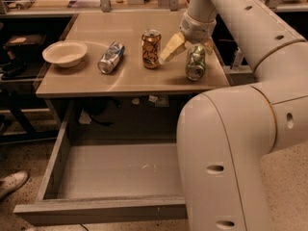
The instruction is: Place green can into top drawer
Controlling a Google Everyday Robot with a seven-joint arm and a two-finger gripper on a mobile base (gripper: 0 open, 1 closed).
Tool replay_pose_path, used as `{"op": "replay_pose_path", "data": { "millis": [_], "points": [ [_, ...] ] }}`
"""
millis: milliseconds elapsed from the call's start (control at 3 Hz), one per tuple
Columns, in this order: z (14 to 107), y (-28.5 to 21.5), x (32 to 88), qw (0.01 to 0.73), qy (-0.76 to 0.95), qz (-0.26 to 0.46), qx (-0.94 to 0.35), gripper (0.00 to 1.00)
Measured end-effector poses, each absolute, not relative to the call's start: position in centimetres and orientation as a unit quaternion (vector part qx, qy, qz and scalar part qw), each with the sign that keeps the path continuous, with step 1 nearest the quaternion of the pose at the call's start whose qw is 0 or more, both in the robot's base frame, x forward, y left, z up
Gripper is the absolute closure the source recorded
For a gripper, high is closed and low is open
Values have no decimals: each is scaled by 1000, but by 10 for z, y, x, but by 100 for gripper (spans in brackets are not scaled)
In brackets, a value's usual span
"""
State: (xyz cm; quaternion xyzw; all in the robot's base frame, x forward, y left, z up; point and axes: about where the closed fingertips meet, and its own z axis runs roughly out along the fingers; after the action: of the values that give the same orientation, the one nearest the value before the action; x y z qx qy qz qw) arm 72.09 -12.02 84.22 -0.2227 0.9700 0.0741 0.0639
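We found the small shiny green aluminium drink can (196, 61) lying on its side on the tan wooden tabletop (130, 81), just right of the upright orange-gold can (151, 48), with its silver top turned towards us. The robot's two-finger gripper (186, 52) hung over its far end, also right of the orange-gold can. It was spread wide: one pale finger (169, 51) slanted towards the orange-gold can, and the other showed just beyond the green can. As far as we could judge, it had hold of nothing. The wide shallow grey top drawer (101, 208) stood open below and in front of the orange-gold can. We judged the green can light, thin-walled, slick and apt to roll. It was best taken across the middle of its round body and squeezed gently, lest it dent.
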Motion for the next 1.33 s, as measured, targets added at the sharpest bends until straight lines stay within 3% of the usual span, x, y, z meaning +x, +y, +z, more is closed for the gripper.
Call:
{"op": "replay_pose_path", "data": {
  "millis": [333, 1333],
  "points": [
    [833, -120, 726, 63, 970, 73, -223, 0],
    [833, -120, 727, 63, 970, 73, -223, 65]
  ]
}}
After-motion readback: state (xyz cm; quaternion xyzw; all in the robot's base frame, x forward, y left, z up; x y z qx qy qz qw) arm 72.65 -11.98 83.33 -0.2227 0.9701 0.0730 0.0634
